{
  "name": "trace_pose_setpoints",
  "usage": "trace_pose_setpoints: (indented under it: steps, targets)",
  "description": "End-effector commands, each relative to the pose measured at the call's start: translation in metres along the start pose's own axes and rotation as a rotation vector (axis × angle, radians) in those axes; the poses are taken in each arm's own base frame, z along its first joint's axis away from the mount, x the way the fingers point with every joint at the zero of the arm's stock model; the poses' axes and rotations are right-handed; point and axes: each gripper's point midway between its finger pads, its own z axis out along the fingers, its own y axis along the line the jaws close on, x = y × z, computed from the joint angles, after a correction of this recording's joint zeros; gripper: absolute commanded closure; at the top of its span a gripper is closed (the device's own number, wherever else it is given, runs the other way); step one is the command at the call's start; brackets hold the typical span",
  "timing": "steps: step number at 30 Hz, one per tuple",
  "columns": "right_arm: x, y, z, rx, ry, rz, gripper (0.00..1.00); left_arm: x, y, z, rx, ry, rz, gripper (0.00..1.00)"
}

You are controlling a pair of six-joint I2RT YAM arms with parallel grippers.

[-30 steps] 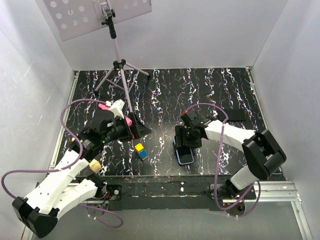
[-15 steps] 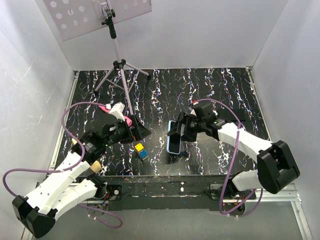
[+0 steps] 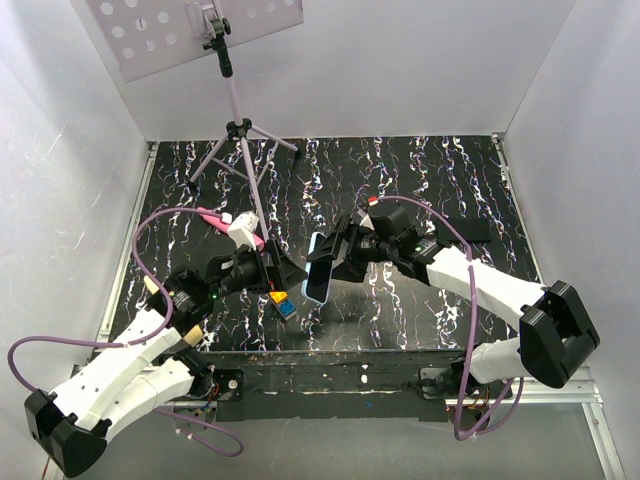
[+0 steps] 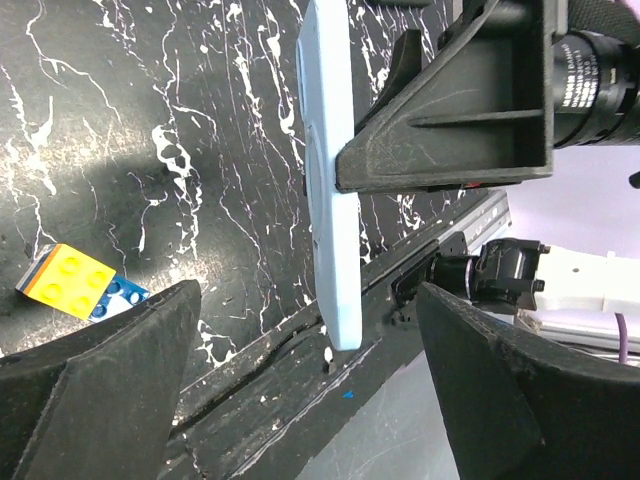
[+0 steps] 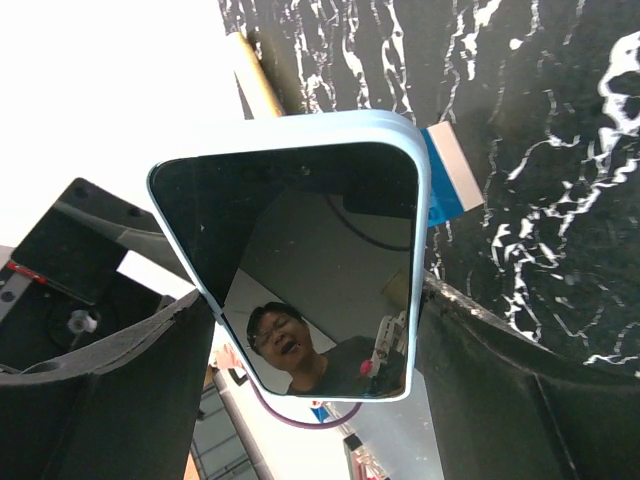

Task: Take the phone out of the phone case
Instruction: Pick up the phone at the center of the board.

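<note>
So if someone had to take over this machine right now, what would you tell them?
Right gripper: jaws shut on the case, holding it off the table, between the two arms.
Left gripper: jaws open, holding nothing, close beside the case.
Phone: in the case, screen towards the right wrist camera.
Done: the case is up in the air, next to the left gripper.
Left: get the phone out of the case. That has not begun.
</note>
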Motion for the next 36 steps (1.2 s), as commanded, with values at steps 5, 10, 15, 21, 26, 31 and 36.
trace_pose_setpoints:
  steps: [5, 10, 15, 21, 26, 31, 36]
  targets:
    - [0.010, 0.074, -0.005, -0.158, -0.025, -0.023, 0.99, 0.021, -0.002, -0.003, 0.039, 0.054, 0.032, 0.15]
    - [0.026, 0.089, -0.001, -0.190, 0.011, -0.028, 0.99, 0.021, 0.007, -0.002, 0.003, 0.041, 0.066, 0.30]
    - [0.032, 0.090, 0.005, -0.170, 0.015, -0.050, 0.99, 0.016, 0.004, 0.005, -0.006, 0.051, 0.076, 0.51]
    - [0.032, 0.100, -0.005, -0.213, 0.005, -0.189, 0.73, 0.017, 0.002, 0.013, -0.023, 0.099, 0.058, 1.00]
    - [0.021, 0.083, -0.025, -0.085, 0.060, -0.519, 0.18, -0.003, -0.011, 0.001, -0.008, 0.047, 0.129, 1.00]
    - [0.011, 0.060, -0.054, -0.089, 0.006, -0.660, 0.18, -0.005, -0.046, -0.010, 0.175, 0.040, 0.197, 1.00]
    - [0.013, 0.050, -0.076, -0.116, -0.046, -0.714, 0.19, 0.000, -0.079, -0.023, 0.386, 0.035, 0.230, 1.00]
